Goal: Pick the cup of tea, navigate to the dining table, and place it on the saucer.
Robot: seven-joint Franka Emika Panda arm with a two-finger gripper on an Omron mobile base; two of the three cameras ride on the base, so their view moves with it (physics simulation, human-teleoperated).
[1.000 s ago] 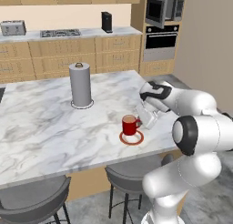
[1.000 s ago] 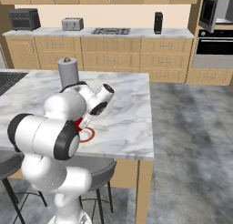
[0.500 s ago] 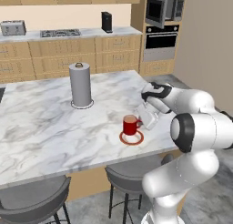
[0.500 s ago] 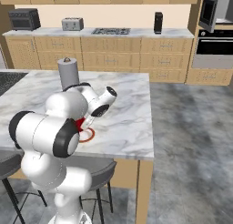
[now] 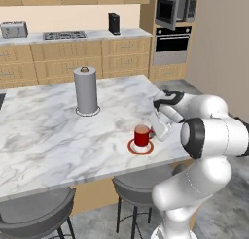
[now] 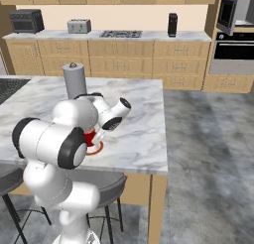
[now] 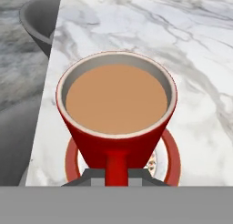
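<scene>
The cup of tea (image 5: 141,135) is seen held upright just above the saucer (image 5: 140,147), near the front edge of the marble desk (image 5: 44,136). In the hand view, the cup (image 7: 116,113) is shown filled with light brown tea, its handle turned straight toward the camera, and the red rim of the saucer (image 7: 172,155) can be made out on both sides beneath it. The hand (image 7: 116,177) is held right at that handle, its two dark fingertips (image 7: 93,176) closed in on either side of it, so the handle is gripped. From the left base view, the hand (image 5: 156,131) is found just to the right of the cup. Farther back on the desk, a paper-towel roll (image 5: 86,90) is stood upright, well apart from the cup. Grey stools (image 5: 138,185) are tucked under the near edge.
</scene>
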